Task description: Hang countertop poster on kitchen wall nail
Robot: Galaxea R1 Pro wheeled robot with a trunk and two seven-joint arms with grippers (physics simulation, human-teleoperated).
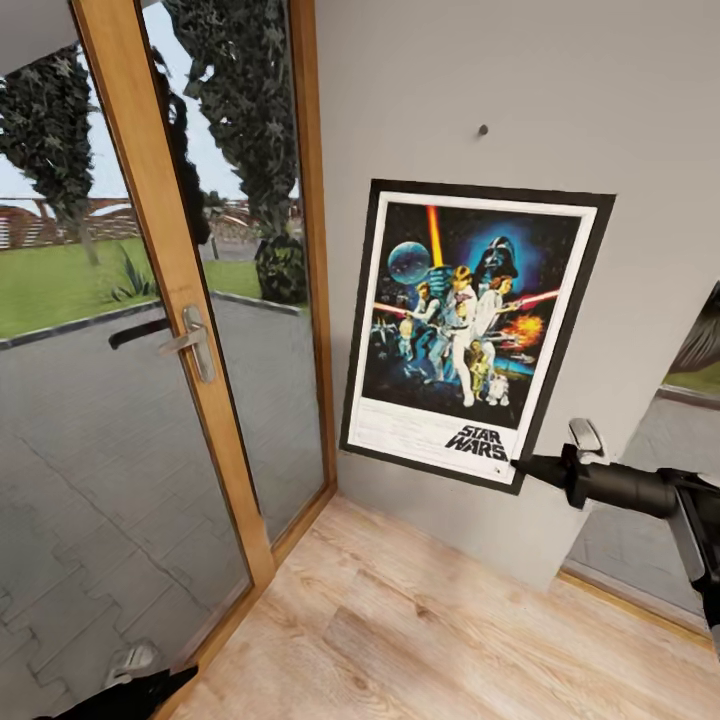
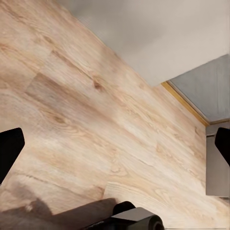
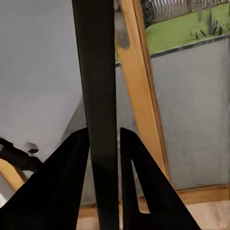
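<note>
The Star Wars poster point(image 1: 470, 330) is held upright in the air in front of the light-grey wall, tilted slightly. A wall nail point(image 1: 482, 130) sticks out of the wall a short way above its top edge. My right gripper point(image 1: 520, 466) is shut on the poster's lower right corner. In the right wrist view the black frame edge point(image 3: 98, 96) runs between that gripper's two fingers point(image 3: 67, 187). My left gripper point(image 2: 117, 143) is open and empty, hanging low over the wooden floor, and its dark tip point(image 1: 150, 688) shows at the bottom of the head view.
A glass door in a wooden frame point(image 1: 170, 250) with a metal handle point(image 1: 195, 342) stands left of the wall. A glass pane lies right of the poster. Light wood floor point(image 1: 430, 620) spreads below.
</note>
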